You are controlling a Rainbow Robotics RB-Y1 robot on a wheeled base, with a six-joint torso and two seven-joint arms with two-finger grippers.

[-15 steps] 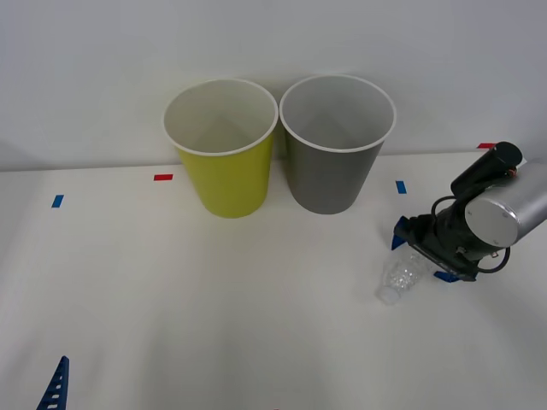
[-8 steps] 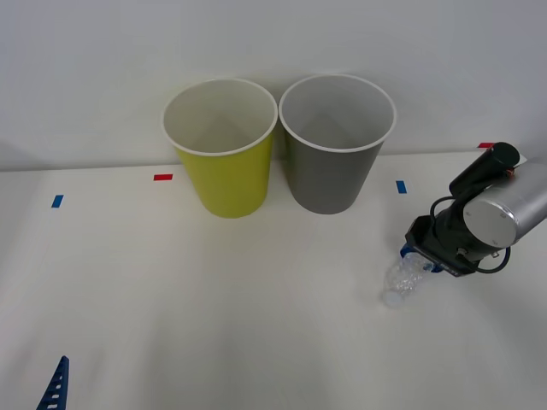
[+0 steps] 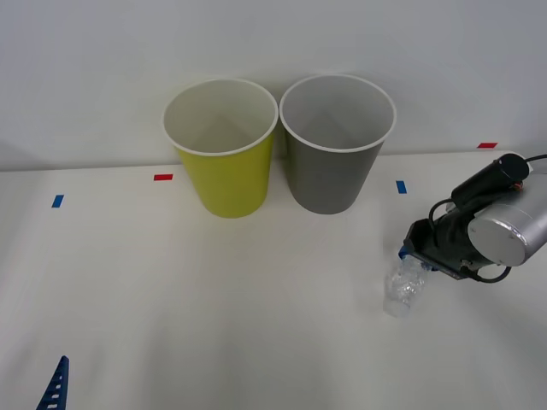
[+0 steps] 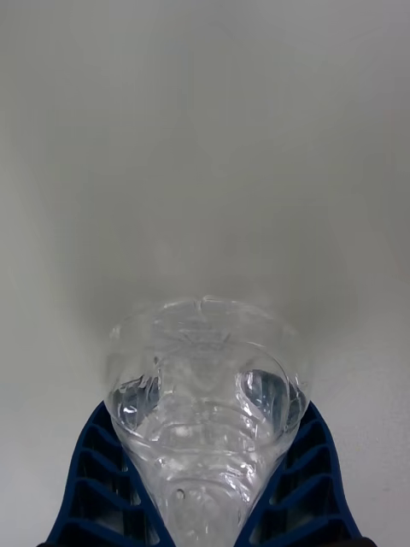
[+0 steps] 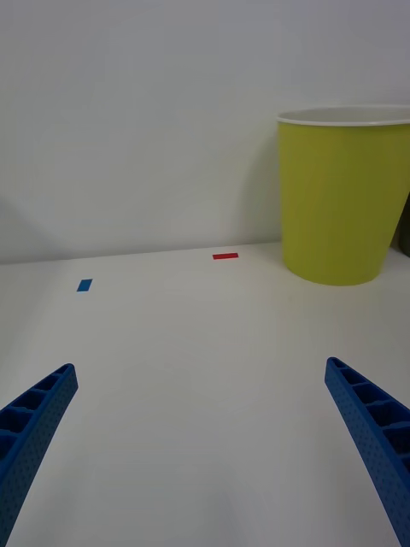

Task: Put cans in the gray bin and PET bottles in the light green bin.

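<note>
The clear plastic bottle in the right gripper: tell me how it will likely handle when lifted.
The bottle looks empty and thin-walled, so probably very light. Its crinkled, ribbed sides suggest that it may dent between the right gripper's fingers. Being round and smooth, it could slip or roll if released.

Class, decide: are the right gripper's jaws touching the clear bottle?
Touching. In the right wrist view, both blue jaws of the right gripper press against the bottle.
</note>
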